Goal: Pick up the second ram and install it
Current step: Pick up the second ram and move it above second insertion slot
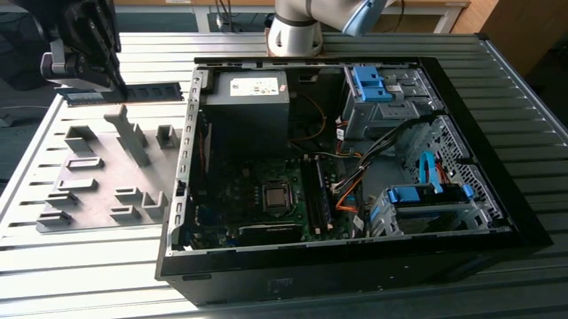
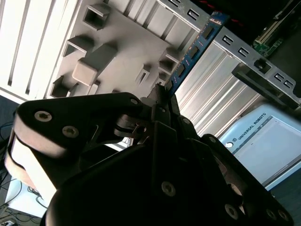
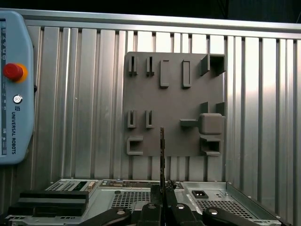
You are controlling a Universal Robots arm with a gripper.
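The gripper (image 1: 89,85) is clamped on the second ram (image 1: 146,92). In the exterior view its upper part is cut off by the frame edge. The ram is held level above the tabletop (image 1: 80,266), beyond the fixture plate (image 1: 106,176) and at the exterior view's left of the open case (image 1: 355,266).

In the second wrist view the held end of the ram (image 2: 197,47) is hidden behind the gripper (image 2: 162,94), and the free end, with dark chips along a blue face, juts out. In the first wrist view the ram (image 3: 162,150) is seen edge-on as a thin dark line rising from the gripper (image 3: 162,189), so its face cannot be made out.

The slots (image 1: 318,199) inside the case are dark, and whether any is filled cannot be told.

In the exterior view the ram's free end lies near the case's far corner, but the gap cannot be judged. The case is open on top. Cables (image 1: 350,189) crowd the slots on the exterior view's right. Bare tabletop surrounds the plate.
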